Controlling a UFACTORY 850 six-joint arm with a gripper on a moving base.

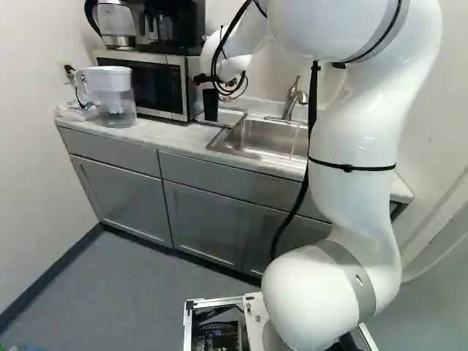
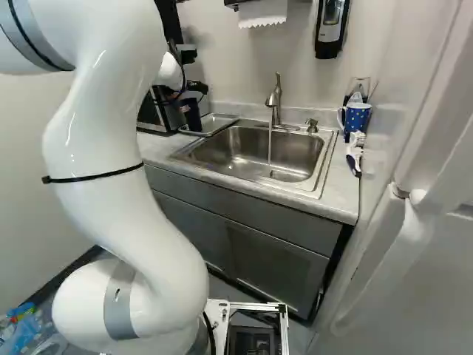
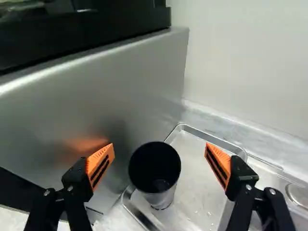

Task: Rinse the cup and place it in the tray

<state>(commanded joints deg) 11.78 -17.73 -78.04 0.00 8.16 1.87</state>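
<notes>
LEFT BASE VIEW
Hand (image 1: 214,82): at the cup (image 1: 210,106), in front of the wall, beside the microwave (image 1: 157,86).
Counter (image 1: 175,140): carries the microwave and a pitcher (image 1: 113,95) with a white top.
Kettle (image 1: 117,23): on top of the microwave.

RIGHT BASE VIEW
Faucet (image 2: 274,100): running; 1 stream of water (image 2: 270,144) falls into the sink (image 2: 303,157).
Tray (image 2: 219,126): beside the sink, on the microwave side.
Blue mug (image 2: 357,120): on the other side of the sink, near the wall.

WRIST VIEW
Hand state: 2 fingers wide apart, orange pads (image 3: 100,166) facing each other, neither touching the cup.
Cup position: upright in the tray, between the fingers, just beside the microwave's side panel.
Cup detail: dark, mouth up.
Tray surface: droplets near the cup.
</notes>
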